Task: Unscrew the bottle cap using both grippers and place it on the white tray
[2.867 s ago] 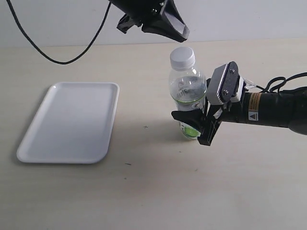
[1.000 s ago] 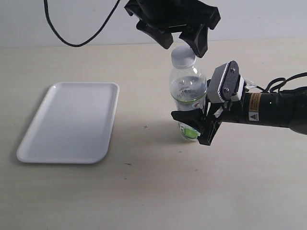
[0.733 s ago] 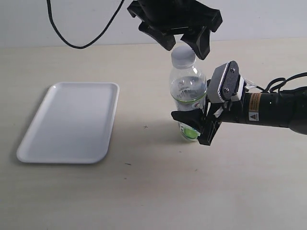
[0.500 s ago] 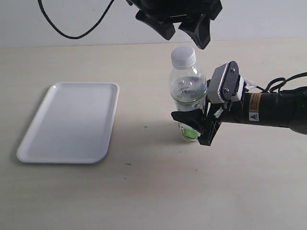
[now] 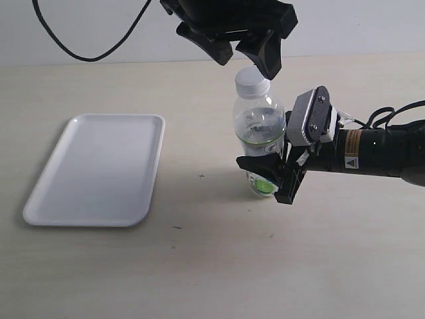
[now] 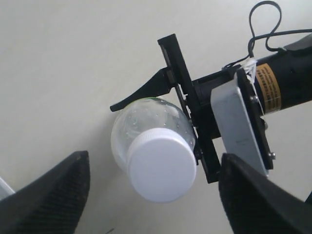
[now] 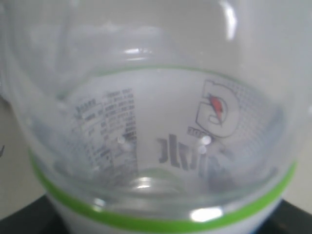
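The clear bottle (image 5: pixel 259 133) stands upright right of the table's middle, its white cap (image 5: pixel 252 81) screwed on top. My right gripper (image 5: pixel 271 178) is shut on the bottle's lower labelled part; in the right wrist view the bottle (image 7: pixel 156 122) fills the picture. My left gripper (image 5: pixel 244 54) hangs open just above the cap, a finger on either side, not touching. From the left wrist view the cap (image 6: pixel 162 165) lies between the wide-apart fingertips (image 6: pixel 48 192). The white tray (image 5: pixel 99 167) lies flat at the left, nothing on it.
A black cable (image 5: pixel 86 46) hangs from the left arm over the table's far edge. The right arm's grey block (image 5: pixel 309 118) sits close beside the bottle's shoulder. Bare tabletop lies between tray and bottle.
The left gripper rose a little off the cap half a second ago and has come down again, shifted slightly left. The bottle and right gripper have stayed put.
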Action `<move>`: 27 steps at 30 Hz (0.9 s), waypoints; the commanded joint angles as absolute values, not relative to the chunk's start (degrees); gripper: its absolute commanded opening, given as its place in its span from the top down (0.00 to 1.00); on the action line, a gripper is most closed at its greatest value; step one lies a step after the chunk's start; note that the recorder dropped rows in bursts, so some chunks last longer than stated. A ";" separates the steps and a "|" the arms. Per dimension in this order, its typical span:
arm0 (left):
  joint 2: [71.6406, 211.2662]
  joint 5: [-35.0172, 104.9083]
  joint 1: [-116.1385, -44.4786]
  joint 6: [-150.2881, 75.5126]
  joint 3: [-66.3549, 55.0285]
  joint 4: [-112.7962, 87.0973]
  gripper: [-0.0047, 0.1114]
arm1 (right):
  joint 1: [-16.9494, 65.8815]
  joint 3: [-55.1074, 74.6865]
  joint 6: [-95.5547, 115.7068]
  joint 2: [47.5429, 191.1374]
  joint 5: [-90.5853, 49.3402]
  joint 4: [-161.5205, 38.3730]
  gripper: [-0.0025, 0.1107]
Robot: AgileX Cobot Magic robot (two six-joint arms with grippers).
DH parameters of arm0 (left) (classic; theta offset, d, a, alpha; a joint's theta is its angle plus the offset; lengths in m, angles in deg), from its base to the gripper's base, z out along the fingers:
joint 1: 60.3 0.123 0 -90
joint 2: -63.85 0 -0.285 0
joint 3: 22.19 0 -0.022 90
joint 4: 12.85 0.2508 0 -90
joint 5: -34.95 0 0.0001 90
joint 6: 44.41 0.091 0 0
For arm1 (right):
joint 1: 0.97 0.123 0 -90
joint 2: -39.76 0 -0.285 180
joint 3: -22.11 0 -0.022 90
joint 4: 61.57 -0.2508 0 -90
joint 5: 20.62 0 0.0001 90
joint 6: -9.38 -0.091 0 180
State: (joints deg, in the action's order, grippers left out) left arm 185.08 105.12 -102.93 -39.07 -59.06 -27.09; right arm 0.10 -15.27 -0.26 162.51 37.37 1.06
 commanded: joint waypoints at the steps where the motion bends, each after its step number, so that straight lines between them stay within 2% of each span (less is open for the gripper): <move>1: 184.15 104.91 -103.23 -38.81 -58.41 -26.96 0.34 | 0.08 -15.31 0.32 162.32 37.06 2.66 0.98; 21: 183.89 104.91 -104.88 -39.03 -55.53 -27.82 0.35 | 0.08 -15.31 2.80 162.32 36.20 1.37 0.98; 27: 183.66 104.91 -104.88 -39.82 -55.53 -26.16 0.39 | 0.08 -15.31 2.70 162.32 36.46 1.37 0.98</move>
